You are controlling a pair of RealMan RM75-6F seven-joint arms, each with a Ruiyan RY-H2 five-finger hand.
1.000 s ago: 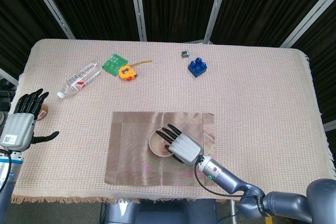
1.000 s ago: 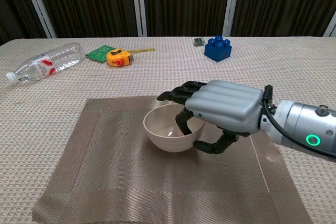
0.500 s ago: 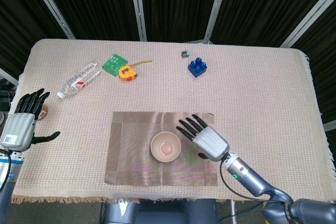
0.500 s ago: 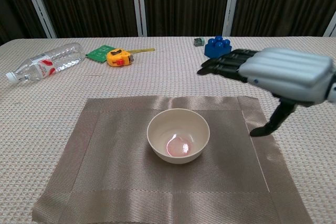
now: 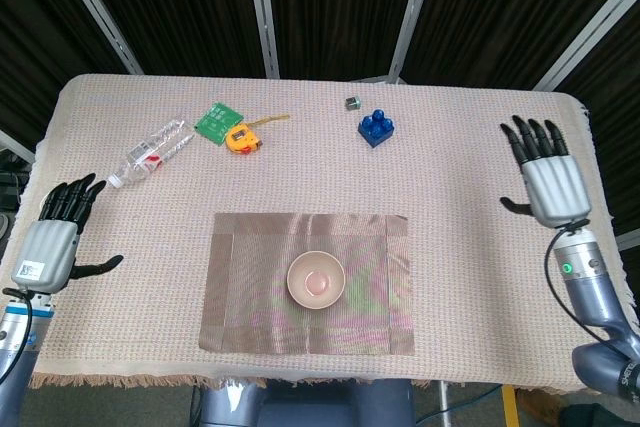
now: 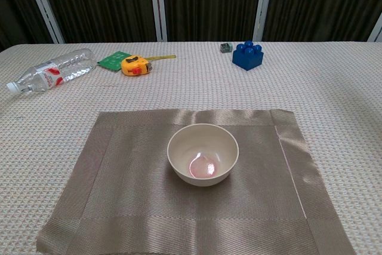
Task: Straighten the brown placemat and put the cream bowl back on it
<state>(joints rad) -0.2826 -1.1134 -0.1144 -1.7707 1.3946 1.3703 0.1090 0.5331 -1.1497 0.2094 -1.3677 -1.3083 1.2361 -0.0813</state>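
Fingers of the right hand (image 5: pixel 548 183) are spread, holding nothing, now pulled back to the table's right edge, well clear of the bowl it was over a second ago. Left hand (image 5: pixel 50 244) hovers at the left edge, fingers apart, empty, barely moved. Bowl (image 6: pixel 203 154) sits upright near the middle of the mat (image 5: pixel 380 317), released. Mat lies flat and square to the table edge. Task looks done; hands retreating fits that. Bowl is smooth, round, cream, glossy with a pinkish glint inside. Mat is brown woven fabric, rectangular, with a sheen and darker border. Tablecloth (image 6: pixel 334 88) is a coarse beige weave.
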